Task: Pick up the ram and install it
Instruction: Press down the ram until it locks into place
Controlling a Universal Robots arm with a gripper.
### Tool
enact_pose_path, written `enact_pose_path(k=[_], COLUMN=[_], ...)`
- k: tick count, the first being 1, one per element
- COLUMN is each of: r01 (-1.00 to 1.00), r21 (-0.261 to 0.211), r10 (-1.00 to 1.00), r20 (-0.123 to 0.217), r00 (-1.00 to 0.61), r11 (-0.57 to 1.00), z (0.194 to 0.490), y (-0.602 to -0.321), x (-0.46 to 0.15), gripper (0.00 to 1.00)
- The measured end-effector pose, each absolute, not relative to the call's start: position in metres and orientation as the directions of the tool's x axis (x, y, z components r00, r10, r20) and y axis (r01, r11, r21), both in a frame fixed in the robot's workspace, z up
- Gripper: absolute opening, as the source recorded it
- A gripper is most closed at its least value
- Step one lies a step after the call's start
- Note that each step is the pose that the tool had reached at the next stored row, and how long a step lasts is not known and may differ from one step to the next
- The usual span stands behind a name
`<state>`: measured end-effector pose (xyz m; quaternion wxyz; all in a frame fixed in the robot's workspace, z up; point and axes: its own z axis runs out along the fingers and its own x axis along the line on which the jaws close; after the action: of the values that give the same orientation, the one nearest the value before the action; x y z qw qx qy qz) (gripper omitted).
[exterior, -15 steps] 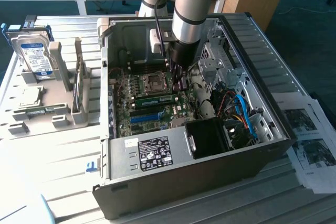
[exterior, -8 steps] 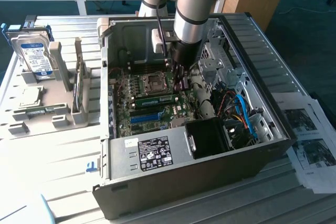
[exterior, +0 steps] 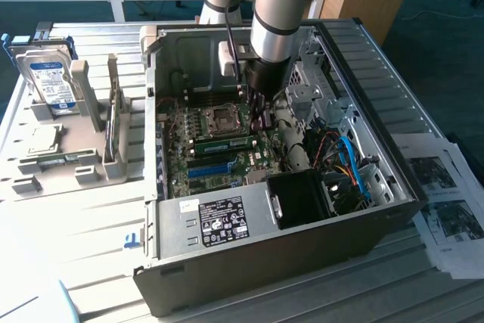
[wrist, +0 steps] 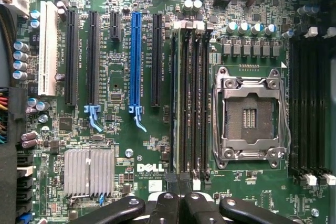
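The gripper (exterior: 255,115) is seen lowered into the open computer case (exterior: 393,122), above the motherboard (exterior: 198,155); its fingers (wrist: 167,209) are pressed together, with nothing held between them. The ram (exterior: 224,143) is seen lying green and seated edge-on in a memory slot just beside the empty CPU socket (exterior: 224,117), directly under the fingertips. A silver hard drive (exterior: 50,81) is noted standing in a grey holder (exterior: 91,100) at the exterior view's left, well apart from the case.
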<state>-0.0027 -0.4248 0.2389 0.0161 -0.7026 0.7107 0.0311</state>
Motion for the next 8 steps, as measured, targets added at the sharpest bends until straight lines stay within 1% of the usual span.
enact_pose_path(k=[8], r01=[-1.000], r21=[0.022], r10=[-0.998], r20=[-0.066], r00=[-0.012], r11=[0.011], z=[0.2357], y=[-0.4248], x=[-0.0028], gripper=[0.10])
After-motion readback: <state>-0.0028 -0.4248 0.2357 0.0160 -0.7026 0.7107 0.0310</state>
